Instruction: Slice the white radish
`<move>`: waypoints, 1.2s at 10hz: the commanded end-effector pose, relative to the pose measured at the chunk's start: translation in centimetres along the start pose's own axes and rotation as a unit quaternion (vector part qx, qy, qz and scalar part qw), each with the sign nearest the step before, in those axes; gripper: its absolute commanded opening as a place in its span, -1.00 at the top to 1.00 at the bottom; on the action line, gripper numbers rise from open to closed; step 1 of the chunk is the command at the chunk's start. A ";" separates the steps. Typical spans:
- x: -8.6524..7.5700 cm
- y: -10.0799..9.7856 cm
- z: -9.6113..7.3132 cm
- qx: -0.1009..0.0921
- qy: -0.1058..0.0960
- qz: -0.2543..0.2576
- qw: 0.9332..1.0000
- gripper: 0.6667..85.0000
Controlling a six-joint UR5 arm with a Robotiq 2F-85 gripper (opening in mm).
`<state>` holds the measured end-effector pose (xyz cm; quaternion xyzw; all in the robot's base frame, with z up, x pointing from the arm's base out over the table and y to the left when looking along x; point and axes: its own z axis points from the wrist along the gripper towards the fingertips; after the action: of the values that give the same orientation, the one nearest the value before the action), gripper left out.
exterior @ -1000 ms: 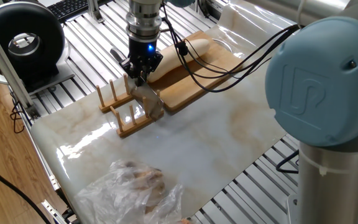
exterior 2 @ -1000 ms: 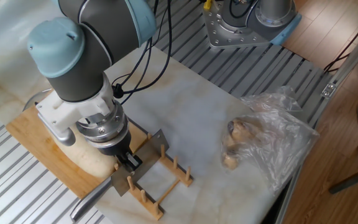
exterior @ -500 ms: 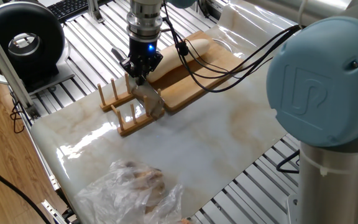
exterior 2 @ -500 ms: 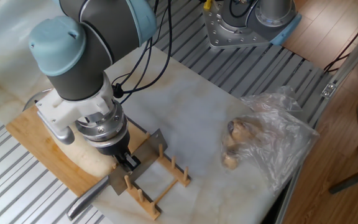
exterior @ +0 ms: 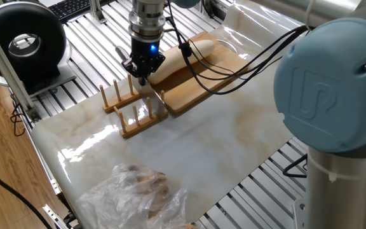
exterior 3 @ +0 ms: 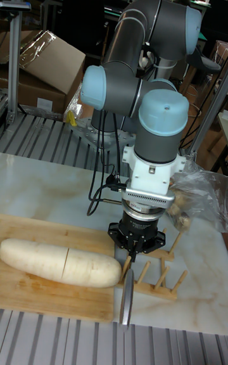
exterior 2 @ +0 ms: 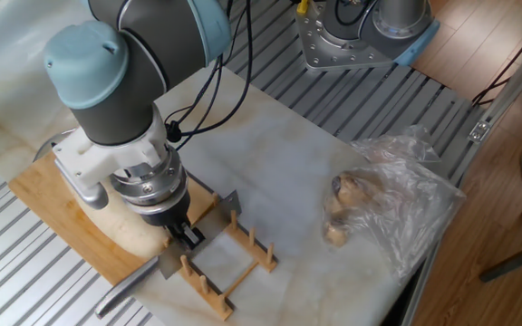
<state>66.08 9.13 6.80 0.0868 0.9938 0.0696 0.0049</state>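
The fingers (exterior 2: 185,237) are clamped on a knife (exterior 2: 166,263) above the wooden rack (exterior 2: 229,267), the white radish (exterior 3: 60,262) in full view on the cutting board.

— What sort of place is this?
— A robotics lab: a marble-patterned worktop (exterior: 189,146) sits on a slotted aluminium frame (exterior: 88,28).
— Anything else?
— A black computer keyboard (exterior: 75,7), brown cardboard boxes (exterior 3: 47,61), loose black cables (exterior: 5,184) and wooden flooring (exterior 2: 478,41).
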 end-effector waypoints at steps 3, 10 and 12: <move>0.3 1.8 -2.0 -0.008 0.002 0.002 1.000 0.98; 0.1 0.3 -11.1 0.044 0.001 -0.069 0.997 0.98; -1.0 -1.8 -12.3 0.072 -0.010 -0.092 0.993 0.98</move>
<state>66.09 7.32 16.51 0.0194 0.9996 0.0155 0.0097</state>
